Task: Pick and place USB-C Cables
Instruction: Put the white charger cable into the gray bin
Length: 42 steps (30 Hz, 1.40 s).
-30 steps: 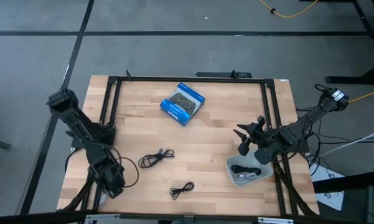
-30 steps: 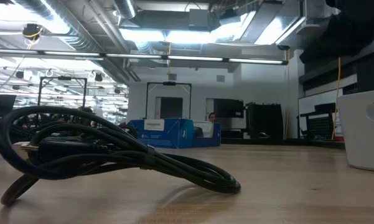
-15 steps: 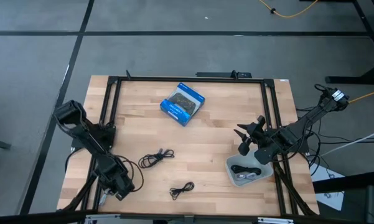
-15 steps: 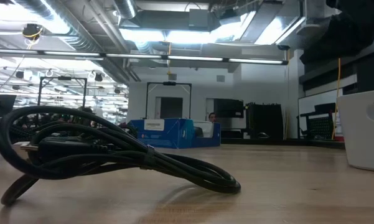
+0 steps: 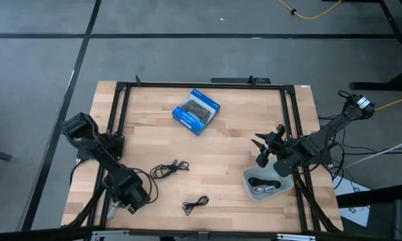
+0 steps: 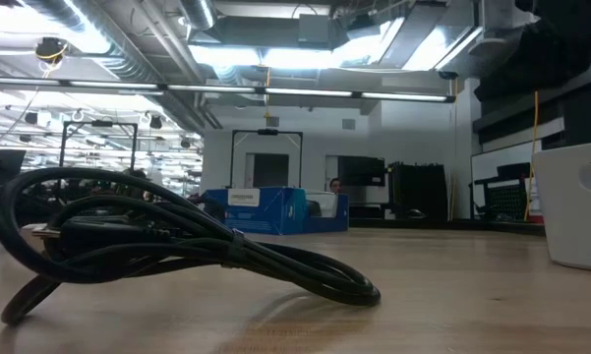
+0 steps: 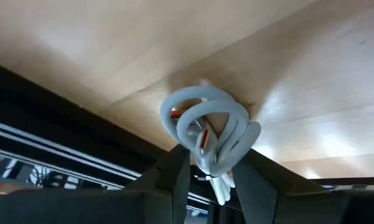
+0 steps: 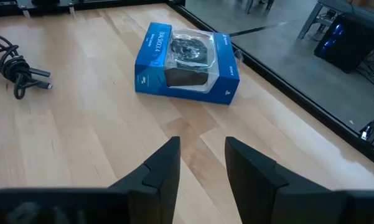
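Note:
My left gripper is at the table's near left corner, part open around a pale grey-white USB-C cable bunched into a coil. Two black cables lie in loose coils on the wood, one near the middle and one by the near edge; the latter fills the low view's foreground. A white bin near the right edge holds a black cable and a pale one. My right gripper hovers open just beyond the bin. My left gripper has the pale cable's coil between its two open fingers, several loops together. The rest of the coil bulges out past the fingertips over the wood. Whether the coil touches the table, I cannot tell.
A blue-and-black box lies flat toward the far edge. A black metal frame runs along the table's edges. Bare wood lies between the box, the black cables and the bin.
My left arm has lowered its gripper toward the table at the near left corner. The black cables, the box and the right arm have stayed put.

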Available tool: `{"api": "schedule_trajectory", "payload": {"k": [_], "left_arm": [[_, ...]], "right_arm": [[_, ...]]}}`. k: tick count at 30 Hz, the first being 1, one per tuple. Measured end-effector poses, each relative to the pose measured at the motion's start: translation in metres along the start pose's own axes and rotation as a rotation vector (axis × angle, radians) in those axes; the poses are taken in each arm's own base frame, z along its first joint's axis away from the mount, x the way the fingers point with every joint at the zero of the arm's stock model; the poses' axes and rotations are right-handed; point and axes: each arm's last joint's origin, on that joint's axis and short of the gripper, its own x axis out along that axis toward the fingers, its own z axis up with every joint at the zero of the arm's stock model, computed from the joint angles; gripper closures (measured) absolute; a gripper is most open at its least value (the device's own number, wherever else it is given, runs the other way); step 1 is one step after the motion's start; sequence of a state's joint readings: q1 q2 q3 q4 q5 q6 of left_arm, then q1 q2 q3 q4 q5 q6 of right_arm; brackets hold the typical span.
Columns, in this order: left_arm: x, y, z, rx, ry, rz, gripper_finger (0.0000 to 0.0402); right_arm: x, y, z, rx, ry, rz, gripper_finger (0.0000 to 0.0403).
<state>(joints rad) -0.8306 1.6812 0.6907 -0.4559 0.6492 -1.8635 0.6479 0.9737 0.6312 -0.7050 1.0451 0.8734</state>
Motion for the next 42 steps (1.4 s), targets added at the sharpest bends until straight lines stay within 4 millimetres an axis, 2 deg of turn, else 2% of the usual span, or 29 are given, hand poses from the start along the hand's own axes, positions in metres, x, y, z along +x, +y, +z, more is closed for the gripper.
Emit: {"api": "schedule_trajectory", "payload": {"k": [7, 10, 14, 19, 22, 26, 29, 31, 35, 42], "left_arm": [[-0.006, -0.005, 0.008, 0.046, -0.039, -0.052, 0.0297], [-0.007, -0.008, 0.008, 0.111, -0.037, -0.084, 0.0325], [-0.008, -0.012, 0.008, 0.130, -0.063, -0.117, 0.0385], [-0.017, -0.019, 0.000, 0.216, -0.100, -0.130, 0.0389], [-0.039, -0.031, -0.011, 0.248, -0.232, -0.190, 0.0389], [-0.085, -0.043, -0.028, 0.271, -0.529, -0.306, 0.0390], [-0.123, -0.051, -0.035, 0.328, -0.784, -0.368, 0.0390], [-0.144, -0.057, -0.036, 0.370, -0.895, -0.382, 0.0390], [-0.177, -0.073, -0.028, 0.491, -1.096, -0.416, 0.0390], [-0.220, -0.105, 0.020, 0.745, -1.483, -0.386, 0.0390]], "right_arm": [[0.000, 0.000, 0.000, -0.006, 0.001, -0.001, 0.0273], [0.000, 0.000, 0.000, -0.020, 0.001, -0.001, 0.0273], [0.000, 0.000, 0.000, -0.020, 0.001, -0.001, 0.0273], [0.000, 0.000, 0.000, -0.018, 0.001, -0.001, 0.0273], [0.000, 0.000, 0.000, -0.004, 0.001, -0.001, 0.0273], [0.000, 0.000, 0.000, 0.009, 0.001, -0.001, 0.0273], [0.000, 0.000, 0.000, 0.010, 0.001, 0.000, 0.0273], [0.000, 0.000, 0.000, 0.008, 0.001, 0.000, 0.0273], [0.000, 0.000, 0.000, 0.004, 0.002, 0.000, 0.0273], [0.000, 0.000, 0.000, 0.012, 0.005, 0.005, 0.0273]]}}
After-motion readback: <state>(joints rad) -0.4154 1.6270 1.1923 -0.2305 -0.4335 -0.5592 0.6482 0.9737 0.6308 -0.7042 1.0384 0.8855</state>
